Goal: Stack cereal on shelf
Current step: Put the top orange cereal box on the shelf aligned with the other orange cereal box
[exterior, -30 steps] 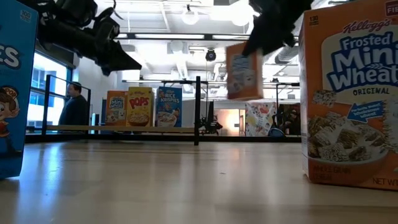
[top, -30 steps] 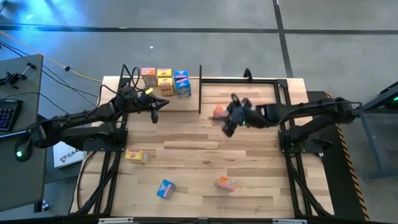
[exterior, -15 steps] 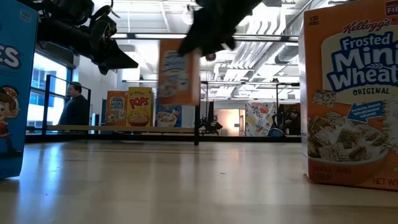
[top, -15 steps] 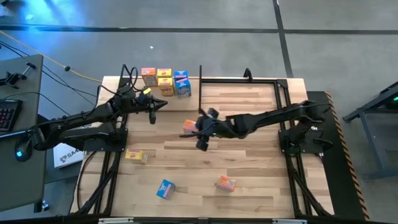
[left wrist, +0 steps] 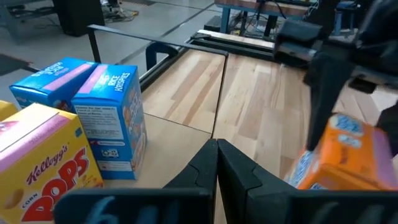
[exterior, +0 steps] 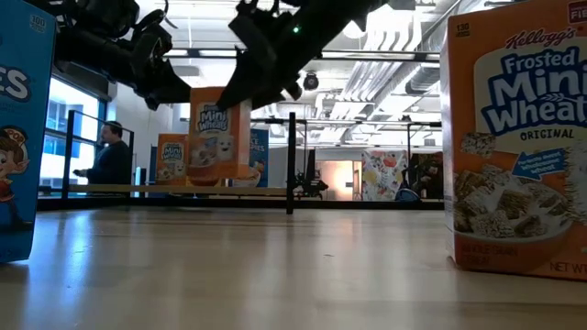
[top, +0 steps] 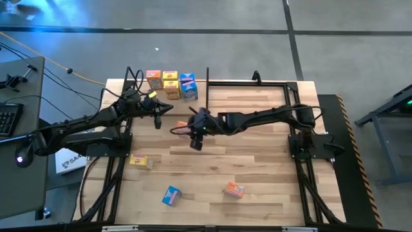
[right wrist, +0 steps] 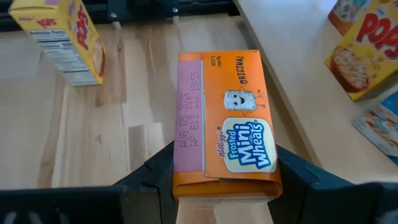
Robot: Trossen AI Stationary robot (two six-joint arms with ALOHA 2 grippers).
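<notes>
My right gripper [top: 193, 129] reaches across toward the table's left and is shut on an orange-pink cereal box [exterior: 220, 133]. It carries the box in the air near the shelf [top: 193, 108], a pale board behind a black post [top: 207, 93]. On the board stand an orange-pink box [top: 153, 78], yellow boxes [top: 170, 84] and blue boxes [top: 188, 86]. My left gripper [top: 169, 107] hovers shut over the board's near edge, just left of the carried box. A yellow box [top: 141, 161], a blue box [top: 171, 195] and an orange-pink box [top: 234, 189] lie on the tabletop. My right gripper pinches the orange-pink box across its thickness, one finger [right wrist: 155, 174] on the front face and the other finger [right wrist: 295, 174] on the back face, at one end of the box. The box hangs upright below the fingers, lifted clear of the table.
The black post and the tube frame [top: 257, 82] bound the far right part of the table. In the low view a large-looking orange-pink box [exterior: 514, 137] and a blue box [exterior: 18, 128] stand close to the camera. A person [exterior: 110, 160] stands in the room beyond.
My right gripper has carried the orange-pink box from the far right part of the table toward the left, up to the shelf and close to my left gripper. The box has stayed lifted clear and has turned its printed front toward the low camera.
</notes>
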